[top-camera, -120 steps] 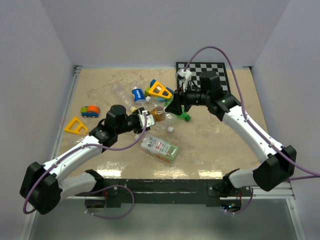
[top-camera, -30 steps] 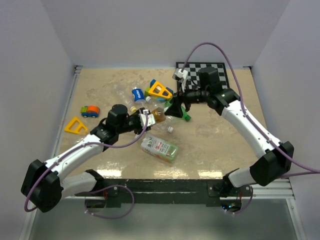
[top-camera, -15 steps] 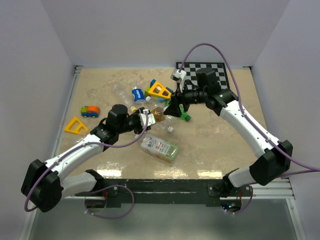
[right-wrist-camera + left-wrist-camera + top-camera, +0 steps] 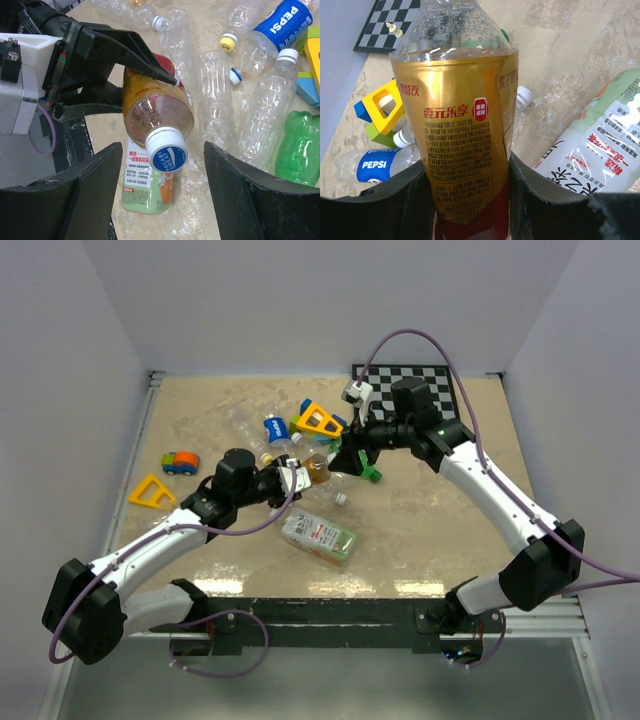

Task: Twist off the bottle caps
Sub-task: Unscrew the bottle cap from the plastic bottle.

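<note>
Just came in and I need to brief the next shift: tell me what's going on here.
The left gripper is shut on a gold-labelled bottle, holding it up with its neck toward the right arm. The right gripper is open, its fingers on either side of the bottle's white cap without touching it. The cap is on, so unscrewing is not finished. Other bottles, a Pepsi bottle and a green bottle among them, lie on the table.
</note>
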`<action>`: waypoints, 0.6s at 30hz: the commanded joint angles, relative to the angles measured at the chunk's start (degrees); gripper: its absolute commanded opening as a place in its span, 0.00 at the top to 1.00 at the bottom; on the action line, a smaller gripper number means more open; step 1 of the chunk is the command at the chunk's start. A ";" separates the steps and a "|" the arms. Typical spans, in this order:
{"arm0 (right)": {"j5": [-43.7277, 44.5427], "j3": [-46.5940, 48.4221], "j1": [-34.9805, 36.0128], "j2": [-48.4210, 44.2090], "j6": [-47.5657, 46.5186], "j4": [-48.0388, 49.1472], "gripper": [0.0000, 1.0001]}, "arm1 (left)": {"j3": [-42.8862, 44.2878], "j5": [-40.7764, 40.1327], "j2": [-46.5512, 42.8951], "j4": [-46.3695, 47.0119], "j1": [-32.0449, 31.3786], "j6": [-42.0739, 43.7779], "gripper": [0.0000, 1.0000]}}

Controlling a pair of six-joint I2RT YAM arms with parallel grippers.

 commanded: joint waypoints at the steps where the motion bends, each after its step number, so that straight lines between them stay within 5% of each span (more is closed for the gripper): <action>1: 0.21 -0.01 0.16 0.29 0.80 0.93 0.31 | 1.74 0.13 -0.35 2.59 -0.10 -0.90 1.00; 11: -2.07 0.17 0.16 0.47 -0.34 0.40 0.54 | 1.74 0.04 -0.35 2.59 -0.19 -0.81 1.00; 18: -5.76 1.66 0.16 0.65 -5.35 -1.79 0.97 | 1.65 0.04 -0.53 2.50 -0.10 -0.54 1.00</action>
